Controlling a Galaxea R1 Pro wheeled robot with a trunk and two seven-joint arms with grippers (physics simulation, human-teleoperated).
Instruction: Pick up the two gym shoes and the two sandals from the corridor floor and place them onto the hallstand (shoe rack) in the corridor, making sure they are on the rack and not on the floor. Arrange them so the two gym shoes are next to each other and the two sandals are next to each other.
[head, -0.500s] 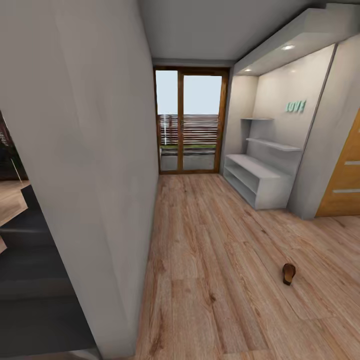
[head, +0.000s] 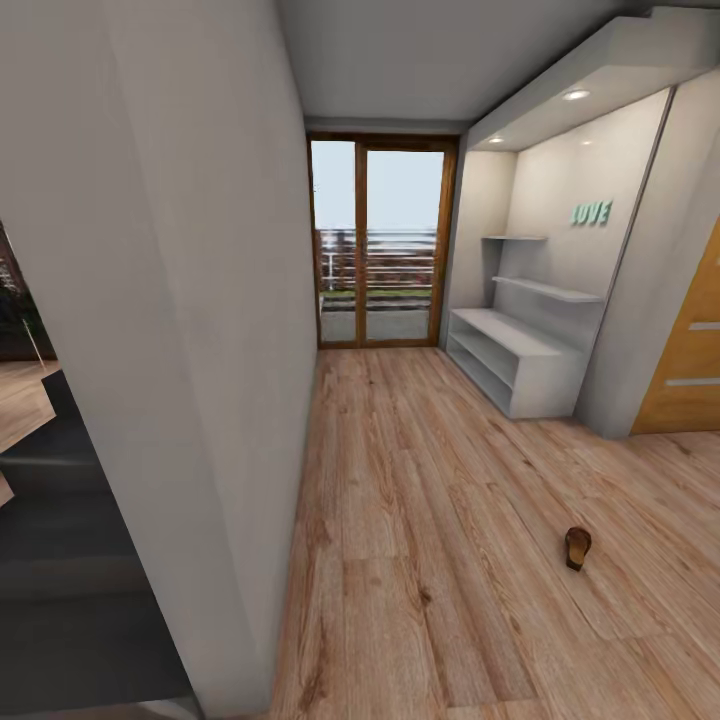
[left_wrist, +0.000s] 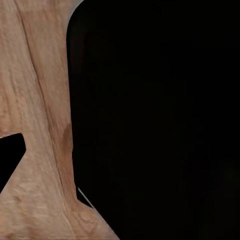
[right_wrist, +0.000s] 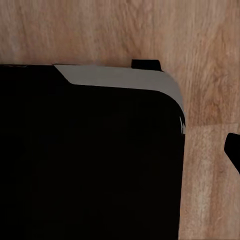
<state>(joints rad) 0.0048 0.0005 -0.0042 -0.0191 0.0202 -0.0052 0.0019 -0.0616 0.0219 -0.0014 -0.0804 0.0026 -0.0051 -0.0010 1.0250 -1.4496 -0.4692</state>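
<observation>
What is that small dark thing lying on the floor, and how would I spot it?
Start at the light grey hallstand with its low bench and floating shelves against the right wall, then look down the light brown wood-plank corridor floor towards the camera. There lies one dark reddish-brown open sandal with a tan footbed, alone, the one dark spot on the pale planks.
</observation>
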